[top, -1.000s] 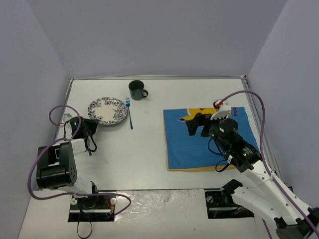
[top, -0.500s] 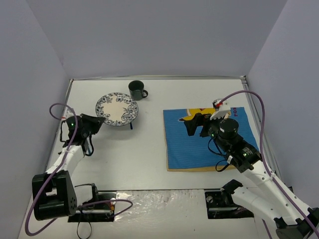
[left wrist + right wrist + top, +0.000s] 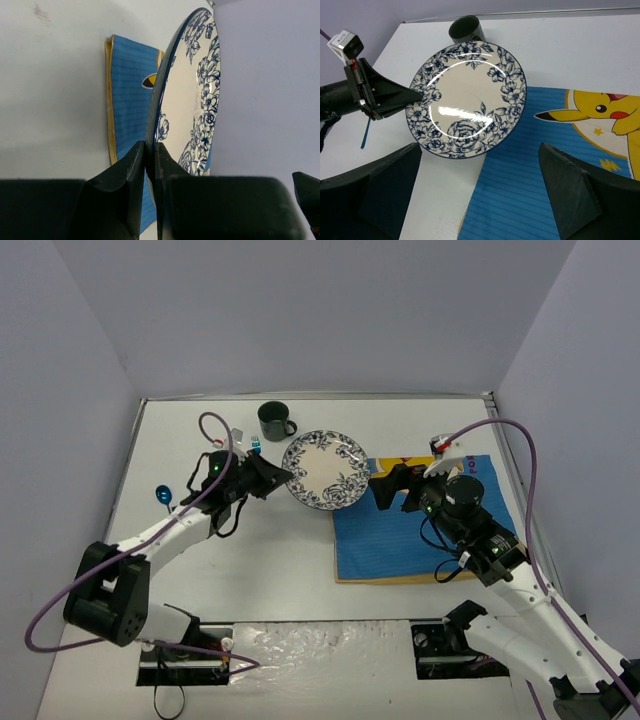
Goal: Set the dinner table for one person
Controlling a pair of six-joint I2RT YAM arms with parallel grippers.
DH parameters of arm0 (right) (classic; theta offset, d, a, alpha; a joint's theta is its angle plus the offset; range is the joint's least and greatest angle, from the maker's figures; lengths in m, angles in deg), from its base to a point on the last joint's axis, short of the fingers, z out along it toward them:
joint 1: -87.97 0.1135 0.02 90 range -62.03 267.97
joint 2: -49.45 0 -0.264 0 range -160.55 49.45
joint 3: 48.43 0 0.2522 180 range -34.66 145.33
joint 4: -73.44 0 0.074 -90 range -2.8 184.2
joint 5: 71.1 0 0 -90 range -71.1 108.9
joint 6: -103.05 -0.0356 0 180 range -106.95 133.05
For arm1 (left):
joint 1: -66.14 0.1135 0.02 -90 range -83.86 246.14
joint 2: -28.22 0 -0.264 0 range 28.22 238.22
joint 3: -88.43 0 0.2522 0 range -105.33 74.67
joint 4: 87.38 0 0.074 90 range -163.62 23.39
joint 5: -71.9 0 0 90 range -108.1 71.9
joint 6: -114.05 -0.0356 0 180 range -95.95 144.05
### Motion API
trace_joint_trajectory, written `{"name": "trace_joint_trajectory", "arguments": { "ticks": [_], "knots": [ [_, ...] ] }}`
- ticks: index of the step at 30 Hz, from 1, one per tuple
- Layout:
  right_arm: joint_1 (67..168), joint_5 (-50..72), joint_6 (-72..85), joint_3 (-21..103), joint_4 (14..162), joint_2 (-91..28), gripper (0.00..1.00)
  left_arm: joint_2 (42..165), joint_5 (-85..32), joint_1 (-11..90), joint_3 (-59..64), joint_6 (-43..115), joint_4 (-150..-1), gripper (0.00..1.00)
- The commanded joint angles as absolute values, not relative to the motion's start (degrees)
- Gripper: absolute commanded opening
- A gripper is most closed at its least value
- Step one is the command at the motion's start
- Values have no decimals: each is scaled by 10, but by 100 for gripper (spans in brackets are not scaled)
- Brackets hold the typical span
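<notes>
A white plate with a blue floral rim (image 3: pixel 324 470) hangs tilted above the dinner table (image 3: pixel 250 560), its right edge over the far-left corner of the blue cartoon mat (image 3: pixel 420 540). My left gripper (image 3: pixel 283 476) is shut on the plate's left rim. In the left wrist view the plate (image 3: pixel 190 100) stands edge-on between the fingers of that gripper (image 3: pixel 151 147). My right gripper (image 3: pixel 392 487) stands open over the mat, just right of the plate. In the right wrist view the plate (image 3: pixel 470 95) lies beyond the empty gripper (image 3: pixel 477 150).
A dark green mug (image 3: pixel 274 420) stands behind the plate, near the back edge. A blue fork (image 3: pixel 256 445) lies partly hidden by the left arm. A small blue rounded piece, perhaps a spoon (image 3: pixel 163 496), lies at the far left. Grey walls enclose three sides.
My left arm has swung to the right, carrying the plate from the table's left part to the mat's edge. The right arm has barely moved.
</notes>
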State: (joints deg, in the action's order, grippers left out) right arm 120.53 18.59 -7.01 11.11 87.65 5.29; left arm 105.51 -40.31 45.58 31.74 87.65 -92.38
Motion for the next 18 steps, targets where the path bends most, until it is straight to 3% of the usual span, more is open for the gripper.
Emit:
{"name": "trace_joint_trajectory", "arguments": {
  "ticks": [1, 18],
  "knots": [
    [1202, 219, -81, 134, 852, 54, 100, 1086, -415, 417, 238, 906, -1086, 0],
    [1202, 239, -100, 130, 891, 82, 100, 1309, -427, 254, 58, 943, -1165, 0]
  ]
}}
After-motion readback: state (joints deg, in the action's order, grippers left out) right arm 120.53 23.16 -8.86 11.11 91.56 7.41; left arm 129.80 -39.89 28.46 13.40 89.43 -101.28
